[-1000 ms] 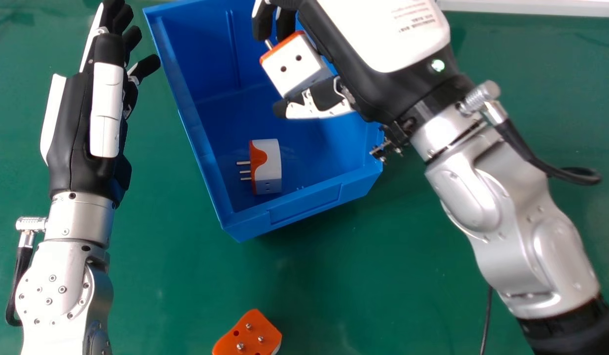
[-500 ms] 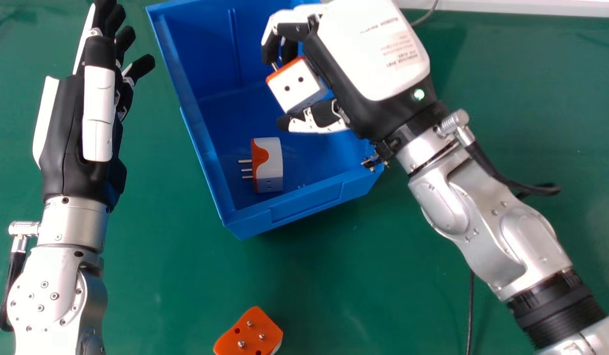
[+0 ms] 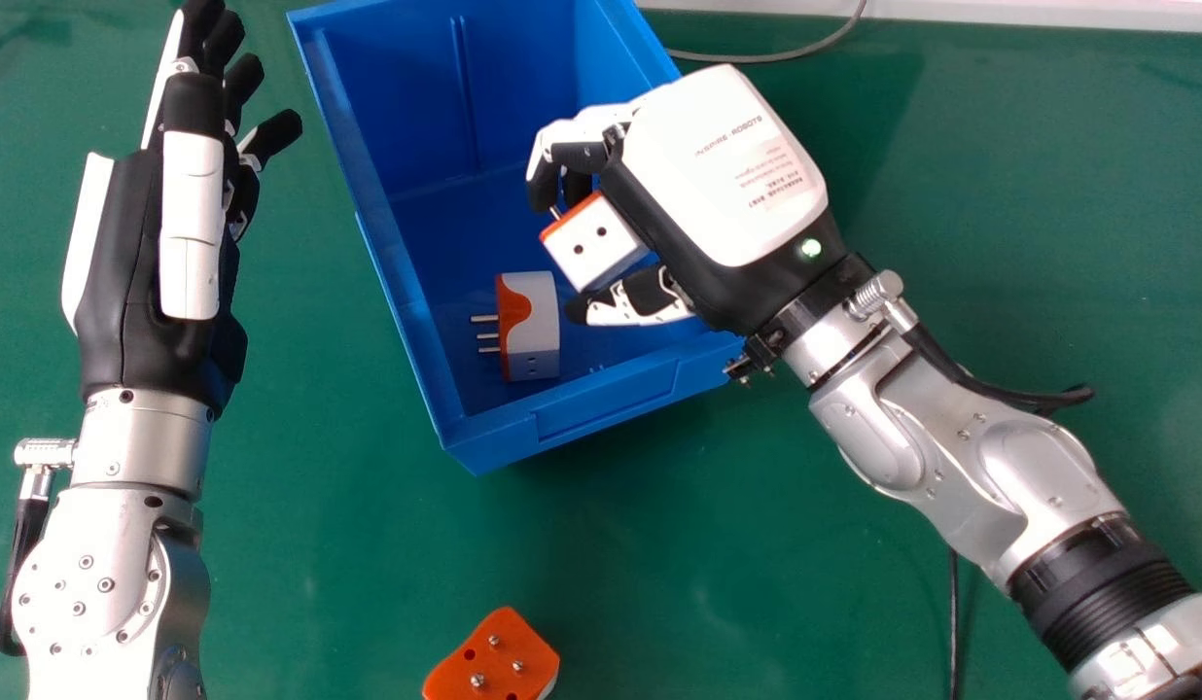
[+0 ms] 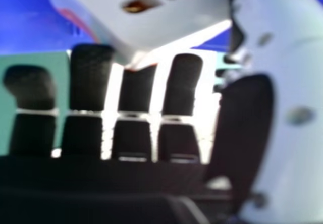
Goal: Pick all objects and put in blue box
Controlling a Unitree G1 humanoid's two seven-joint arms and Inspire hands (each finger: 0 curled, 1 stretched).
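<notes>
Head view, box [image 3: 611, 399]: stands at a slant on the green table [image 3: 319, 535], open side up, ready to take drops from above.
Head view, right hand [image 3: 723, 175]: closed on the held plug [image 3: 601, 248], curled fingers [image 3: 572, 156] on one side, thumb [image 3: 630, 297] on the other. Back turned up, probably so as to let go straight downward.
Head view, held plug: over the box's inside, near its right wall; tilted, probably from the slant of the wrist. Height above the floor of the box hard to tell.
Head view, boxed plug [image 3: 533, 331]: lies inside near the front left corner, pins [image 3: 487, 335] toward the left wall; probably on its side because of them.
Head view, loose plug [image 3: 494, 661]: on the table, in front of the box, cut by the bottom edge. Orange face up, so probably steady on its flat base; likely next to fetch.
Head view, left hand [image 3: 124, 262]: idle left of the box, fingers straight, holding nothing.
Right hand view, held plug: between fingertips and thumb, socket holes [image 4: 139, 4] toward the camera. Seems gripped near the fingertips, handy for a clean release; might twist if opened unevenly.
Judged step: lower a little, then release clear of the boxed plug.
</notes>
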